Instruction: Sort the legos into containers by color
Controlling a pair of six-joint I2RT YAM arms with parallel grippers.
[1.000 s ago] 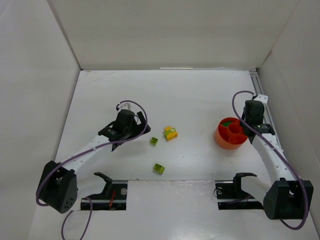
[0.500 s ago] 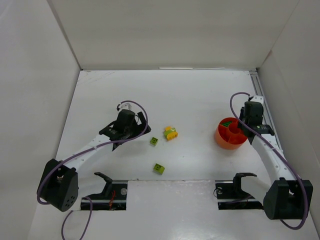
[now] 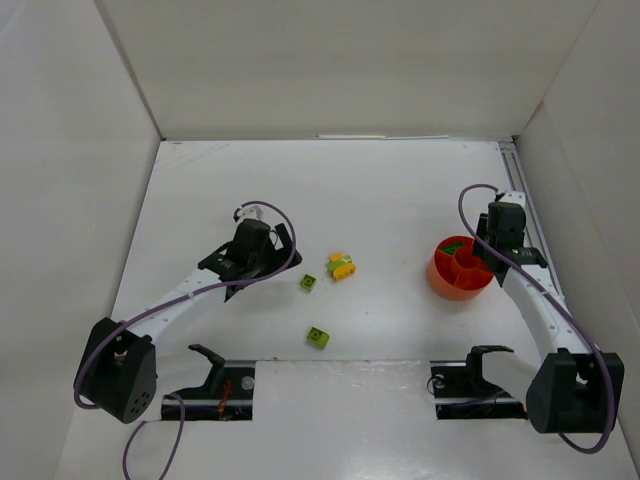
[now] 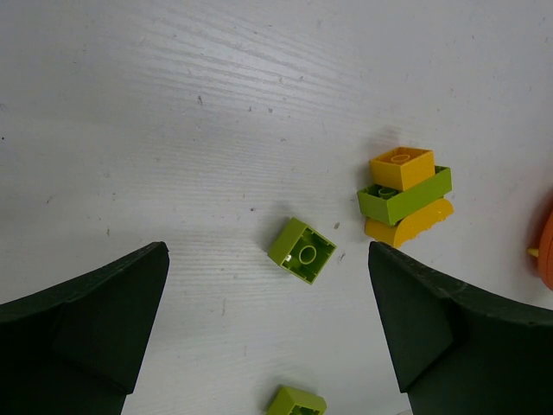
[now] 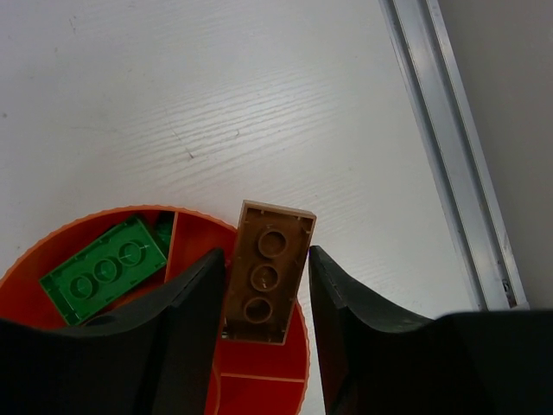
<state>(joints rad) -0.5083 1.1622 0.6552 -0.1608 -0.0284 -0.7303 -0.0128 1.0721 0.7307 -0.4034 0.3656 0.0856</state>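
Observation:
My right gripper is shut on a brown lego, holding it bottom side up over the far right rim of the orange bowl. A dark green lego lies in one compartment. In the top view the bowl sits at the right under my right gripper. My left gripper is open and empty above a lime lego. A yellow and lime stack lies to its right and a second lime lego nearer. All three show mid-table in the top view.
An aluminium rail runs along the table's right edge, close beside the bowl. White walls enclose the table on the left, back and right. The bowl's edge shows at the far right of the left wrist view.
My right gripper and the bowl region shifted slightly left over the last second. The left arm and the loose legos have not moved.

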